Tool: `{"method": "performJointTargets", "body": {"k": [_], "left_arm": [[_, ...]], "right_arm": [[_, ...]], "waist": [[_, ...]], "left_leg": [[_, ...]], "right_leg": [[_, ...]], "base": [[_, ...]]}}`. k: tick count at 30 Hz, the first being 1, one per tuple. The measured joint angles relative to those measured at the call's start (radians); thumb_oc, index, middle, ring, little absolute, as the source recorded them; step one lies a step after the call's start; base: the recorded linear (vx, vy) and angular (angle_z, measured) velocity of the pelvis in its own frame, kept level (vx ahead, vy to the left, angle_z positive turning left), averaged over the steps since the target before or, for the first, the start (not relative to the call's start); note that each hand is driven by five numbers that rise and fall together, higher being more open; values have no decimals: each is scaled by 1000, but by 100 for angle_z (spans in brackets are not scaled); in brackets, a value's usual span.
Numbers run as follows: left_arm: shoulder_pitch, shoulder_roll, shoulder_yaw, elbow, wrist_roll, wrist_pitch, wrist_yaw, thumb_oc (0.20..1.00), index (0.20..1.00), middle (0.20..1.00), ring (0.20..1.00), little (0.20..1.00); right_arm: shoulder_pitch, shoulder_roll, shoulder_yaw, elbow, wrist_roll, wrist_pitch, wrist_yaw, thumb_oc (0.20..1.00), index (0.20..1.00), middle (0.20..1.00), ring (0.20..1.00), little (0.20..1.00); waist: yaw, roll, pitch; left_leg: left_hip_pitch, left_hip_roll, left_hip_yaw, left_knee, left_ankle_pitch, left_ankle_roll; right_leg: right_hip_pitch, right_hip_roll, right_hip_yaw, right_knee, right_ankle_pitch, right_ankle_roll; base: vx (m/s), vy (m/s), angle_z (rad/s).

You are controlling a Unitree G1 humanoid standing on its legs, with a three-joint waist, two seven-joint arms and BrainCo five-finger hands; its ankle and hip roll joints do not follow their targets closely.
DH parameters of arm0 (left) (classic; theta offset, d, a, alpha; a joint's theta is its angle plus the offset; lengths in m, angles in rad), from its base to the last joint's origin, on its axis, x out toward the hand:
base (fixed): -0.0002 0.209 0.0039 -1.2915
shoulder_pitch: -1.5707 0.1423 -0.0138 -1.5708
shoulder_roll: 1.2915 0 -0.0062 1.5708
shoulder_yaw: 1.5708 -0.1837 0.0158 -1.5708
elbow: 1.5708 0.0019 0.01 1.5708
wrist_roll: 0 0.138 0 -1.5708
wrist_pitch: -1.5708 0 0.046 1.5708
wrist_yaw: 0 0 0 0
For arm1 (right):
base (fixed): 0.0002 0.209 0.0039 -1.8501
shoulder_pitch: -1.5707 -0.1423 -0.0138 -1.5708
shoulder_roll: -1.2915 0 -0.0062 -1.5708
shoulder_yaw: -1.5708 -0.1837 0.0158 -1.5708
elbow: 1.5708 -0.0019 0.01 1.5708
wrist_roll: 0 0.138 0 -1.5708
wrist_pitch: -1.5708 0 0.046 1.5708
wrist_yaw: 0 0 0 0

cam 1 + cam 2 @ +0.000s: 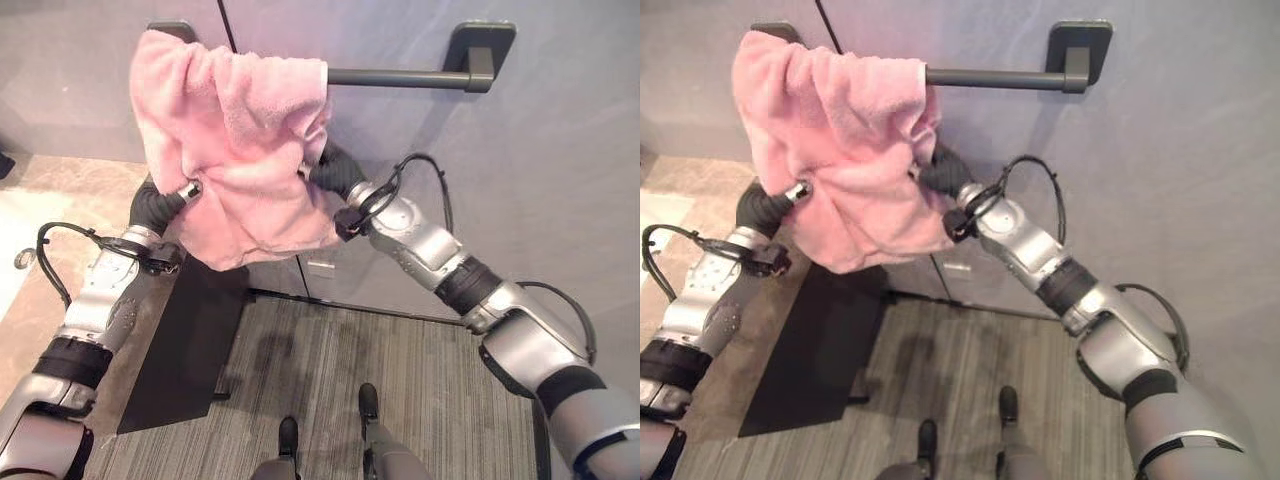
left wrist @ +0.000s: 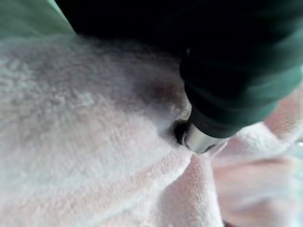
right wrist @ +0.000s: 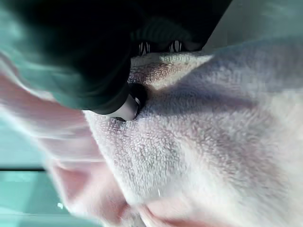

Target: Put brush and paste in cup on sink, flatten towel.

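A pink towel [image 1: 235, 130] hangs bunched and crumpled over the left end of a dark towel bar [image 1: 400, 77] on the grey wall. My left hand [image 1: 160, 205] reaches up into the towel's lower left side and is buried in the cloth [image 2: 94, 156]. My right hand [image 1: 338, 175] pushes into the towel's right edge from the other side, also sunk into the folds [image 3: 203, 142]. The towel's lower edge sags in a lump between the two hands. The right half of the bar is bare.
The bar's dark bracket [image 1: 480, 50] juts from the wall at the upper right. Below lie the black side of a counter and grey striped carpet [image 1: 400, 380], with the beige countertop [image 1: 30, 300] to the left.
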Motion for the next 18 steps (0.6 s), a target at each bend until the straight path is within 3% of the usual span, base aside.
{"method": "performJointTargets", "body": {"k": [3, 9, 13, 14, 18], "left_arm": [[17, 1, 56, -79, 0, -60, 15, 200, 200, 200, 200, 200], [84, -42, 107, -101, 8, -81, 22, 200, 200, 200, 200, 200], [83, -91, 16, 7, 24, -59, 22, 200, 200, 200, 200, 200], [76, -92, -78, 83, 70, -19, 21, 200, 200, 200, 200, 200], [55, -116, -110, 117, 143, -5, 22, 200, 200, 200, 200, 200]], "right_arm": [[-1, -19, -35, -62, 0, -46, -7, 200, 200, 200, 200, 200], [65, -4, -44, -146, -79, -71, -7, 200, 200, 200, 200, 200], [151, 19, -52, -114, -77, -69, 11, 200, 200, 200, 200, 200], [191, 36, -43, -52, -77, -60, 21, 200, 200, 200, 200, 200], [214, 38, -29, 69, -78, -29, 29, 200, 200, 200, 200, 200]], "waist": [[-1, 0, 0], [-22, -1, 0], [-23, 0, -1], [-23, 0, -1], [-16, 0, -1]], "left_leg": [[10, 0, 10, 0, -4, 5], [16, 2, 29, 0, -5, 6], [16, 2, 31, 0, -5, 6], [17, 2, 31, 0, -5, 6], [16, 3, 29, 0, -4, 5]], "right_leg": [[3, 2, 13, 0, -2, 3], [1, 8, 29, 0, -2, 6], [0, 9, 33, 0, 1, 4], [0, 9, 34, 0, 2, 4], [0, 9, 33, 0, 2, 4]], "base": [[-28, -1, -13], [-51, -13, -7], [-64, -34, -3], [-37, -24, -2], [-19, -12, 0]]}}
